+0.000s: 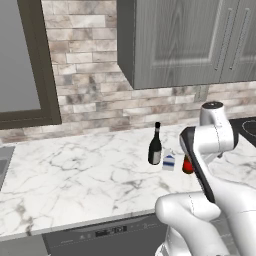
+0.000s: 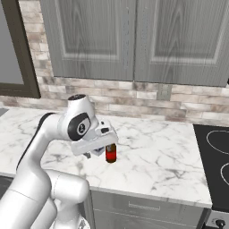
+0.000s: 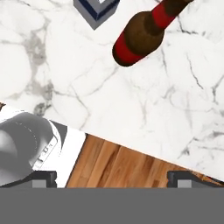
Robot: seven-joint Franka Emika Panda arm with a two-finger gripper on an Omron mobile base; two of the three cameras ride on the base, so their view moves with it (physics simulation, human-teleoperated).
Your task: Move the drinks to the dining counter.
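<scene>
Here, a white marble counter w/ grey veins [image 1: 75, 175] runs along a brick-tile back wall, grey wall cabinets [image 1: 180, 40] above it. A dark dishwasher front [image 1: 107, 235] sits under the counter's front edge, and a black cooktop [image 2: 214, 156] lies at its right end.

Three drinks stand close together near the middle of the counter, roughly halfway btwn front edge and back wall. The tall black wine bottle [image 1: 155, 145] is upright, furthest left. Just beside it, to the right, is the small blue-and-white milk carton [image 1: 169, 161]. Right of the carton stands the red-brown beer bottle w/ red bands [image 2: 111, 153], partly hidden by the arm in the left base view.

The white robot arm bends over the counter's front part. Its gripper [image 3: 112, 179] hangs above the front edge near the beer bottle, jaws spread wide, holding nothing. In the hand view the two dark fingertips [image 3: 43, 178] sit far apart, w/ the counter edge and wood floor [image 3: 127, 168] btwn them; the beer bottle and a corner of the carton appear ahead, not touched.
</scene>
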